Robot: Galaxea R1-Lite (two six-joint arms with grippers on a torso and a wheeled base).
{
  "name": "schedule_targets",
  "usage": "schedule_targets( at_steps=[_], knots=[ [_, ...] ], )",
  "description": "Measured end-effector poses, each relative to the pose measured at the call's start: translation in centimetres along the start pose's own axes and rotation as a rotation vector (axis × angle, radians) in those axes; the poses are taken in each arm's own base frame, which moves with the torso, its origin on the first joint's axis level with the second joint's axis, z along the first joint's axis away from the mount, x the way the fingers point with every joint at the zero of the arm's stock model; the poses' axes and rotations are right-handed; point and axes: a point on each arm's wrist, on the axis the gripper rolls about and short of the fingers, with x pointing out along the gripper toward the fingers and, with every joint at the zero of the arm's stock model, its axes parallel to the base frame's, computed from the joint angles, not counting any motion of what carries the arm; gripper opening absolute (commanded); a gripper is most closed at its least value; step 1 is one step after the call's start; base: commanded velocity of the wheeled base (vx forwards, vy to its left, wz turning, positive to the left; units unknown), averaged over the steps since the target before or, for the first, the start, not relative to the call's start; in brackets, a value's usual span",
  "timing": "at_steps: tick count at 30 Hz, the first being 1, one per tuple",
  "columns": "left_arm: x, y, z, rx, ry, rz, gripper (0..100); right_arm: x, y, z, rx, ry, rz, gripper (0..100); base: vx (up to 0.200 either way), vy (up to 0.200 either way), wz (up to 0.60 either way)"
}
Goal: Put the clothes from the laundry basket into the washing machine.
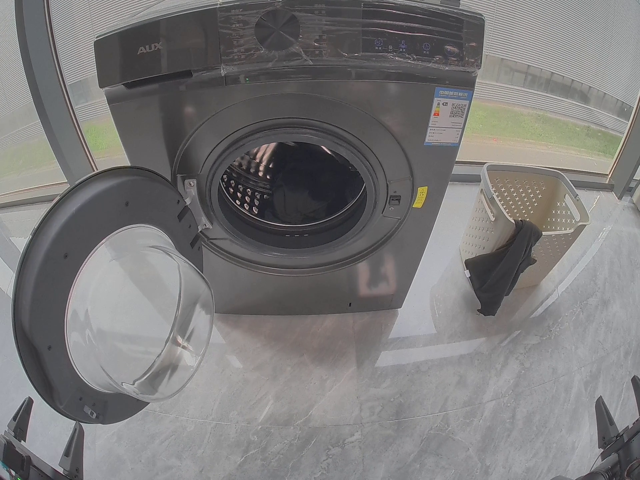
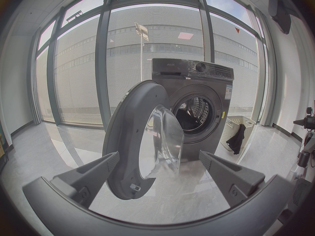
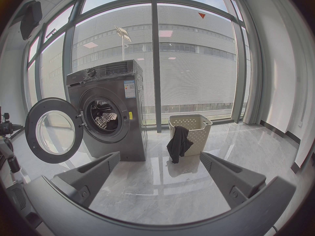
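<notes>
Left pincer point(image 2: 159, 155) and right pincer point(image 3: 159, 155) gape empty; dark garment point(image 1: 501, 268) drapes over laundry basket point(image 1: 527, 169) rim, dark clothes point(image 1: 301, 193) inside washing machine point(image 1: 400, 125).

The left tool point(image 1: 53, 413) is held low at the robot's left side, pointing forward, its fingers point(image 2: 85, 177) spread wide apart. The right tool point(image 1: 617, 389) is held low at the right side, pointing forward, its fingers point(image 3: 233, 179) likewise spread wide apart. The two tools are well apart.

3 views toward washing machine point(image 1: 300, 108)
</notes>
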Motion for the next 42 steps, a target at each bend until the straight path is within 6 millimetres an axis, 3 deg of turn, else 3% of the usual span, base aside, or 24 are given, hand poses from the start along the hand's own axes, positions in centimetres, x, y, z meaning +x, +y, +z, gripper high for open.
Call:
schedule_targets(
  at_steps=[42],
  knots=[
    [0.00,0.00,0.00,0.004,0.000,0.000,100,0.02,0.00,0.00,0.000,0.002,0.000,100,0.000,-0.200,0.00]
  ],
)
